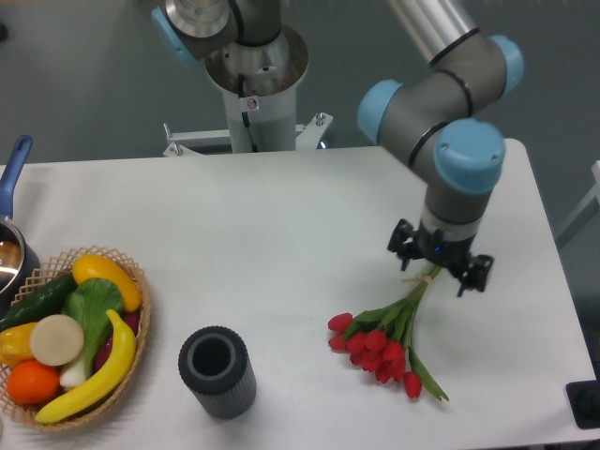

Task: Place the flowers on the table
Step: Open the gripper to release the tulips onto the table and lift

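Note:
The flowers [380,349], a tied bunch of red tulips with green stems, lie on the white table [281,244] at the right front, with the buds toward the front and the stems running up and right. My gripper [437,267] points down over the stem ends. Its two black fingers [475,274] stand apart on either side of the stems, so it looks open. The stem tips are hidden under the gripper body.
A dark ribbed cylindrical vase [217,371] stands at the front centre. A round wicker basket [139,323] of toy fruit and vegetables sits at the front left, and a pot with a blue handle [13,173] is at the left edge. The robot base [253,75] is behind the table.

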Controlling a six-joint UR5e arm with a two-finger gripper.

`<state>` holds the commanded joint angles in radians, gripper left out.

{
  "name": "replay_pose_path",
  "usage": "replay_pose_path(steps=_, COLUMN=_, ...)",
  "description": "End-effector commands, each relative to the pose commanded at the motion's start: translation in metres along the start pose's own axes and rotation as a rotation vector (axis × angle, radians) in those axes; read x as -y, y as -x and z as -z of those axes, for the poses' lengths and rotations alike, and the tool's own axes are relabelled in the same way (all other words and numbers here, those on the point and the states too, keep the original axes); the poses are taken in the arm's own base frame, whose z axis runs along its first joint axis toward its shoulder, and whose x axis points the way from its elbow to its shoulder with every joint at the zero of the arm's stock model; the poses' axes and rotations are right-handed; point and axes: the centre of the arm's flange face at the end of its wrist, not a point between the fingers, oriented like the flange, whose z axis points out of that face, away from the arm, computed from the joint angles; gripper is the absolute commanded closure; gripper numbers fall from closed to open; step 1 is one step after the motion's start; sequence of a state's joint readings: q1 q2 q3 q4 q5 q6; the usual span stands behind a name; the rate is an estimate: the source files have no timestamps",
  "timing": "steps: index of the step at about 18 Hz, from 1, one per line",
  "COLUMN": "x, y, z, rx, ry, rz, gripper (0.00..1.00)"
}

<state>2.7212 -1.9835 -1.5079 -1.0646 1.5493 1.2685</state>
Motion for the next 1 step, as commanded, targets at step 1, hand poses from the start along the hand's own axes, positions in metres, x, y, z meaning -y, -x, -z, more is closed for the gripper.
replay_pose_path(steps=1, x=-0.0039, y=0.0011, z=0.0008, rx=0.002, ry=0.000, rz=0.003, gripper=0.00)
